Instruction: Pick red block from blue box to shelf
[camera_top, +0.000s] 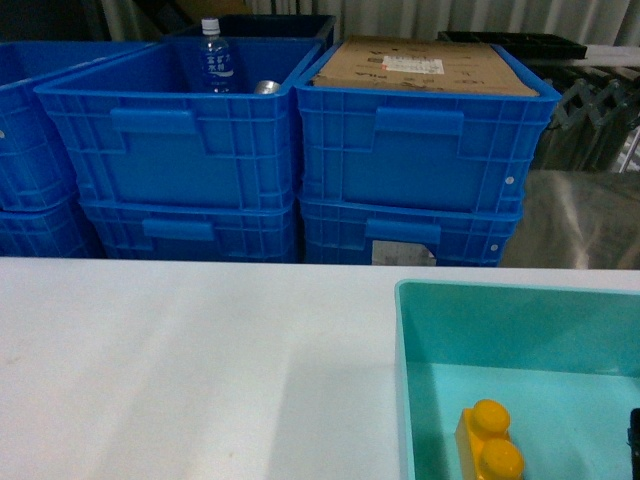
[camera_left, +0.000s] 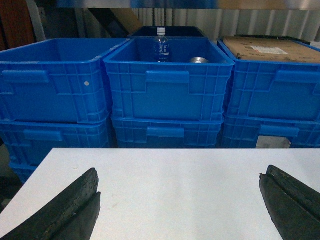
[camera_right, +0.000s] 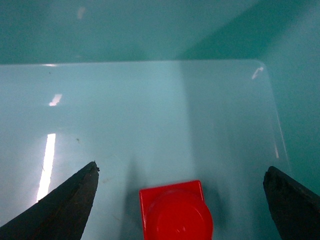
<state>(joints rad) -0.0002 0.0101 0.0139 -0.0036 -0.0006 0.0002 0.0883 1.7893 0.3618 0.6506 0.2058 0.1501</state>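
Note:
In the right wrist view the red block (camera_right: 175, 212), one round stud up, lies on the floor of the blue box (camera_right: 150, 110). My right gripper (camera_right: 181, 168) hangs open inside the box, its fingers (camera_right: 70, 205) wide on either side of the block and clear of it. In the head view the blue box (camera_top: 402, 330) sits at the table's front right, and only a dark sliver of the right gripper (camera_top: 634, 440) shows at the frame edge; the red block is out of that view. My left gripper (camera_left: 179, 195) is open over bare white table. The shelf is out of view.
A yellow two-stud brick (camera_top: 490, 442) lies in the box near its left wall. Stacked dark blue crates (camera_top: 190, 150) stand behind the table, one holding a water bottle (camera_top: 213, 55), another a cardboard sheet (camera_top: 420, 68). Shiny grey metal (camera_top: 585, 220) shows behind at the right.

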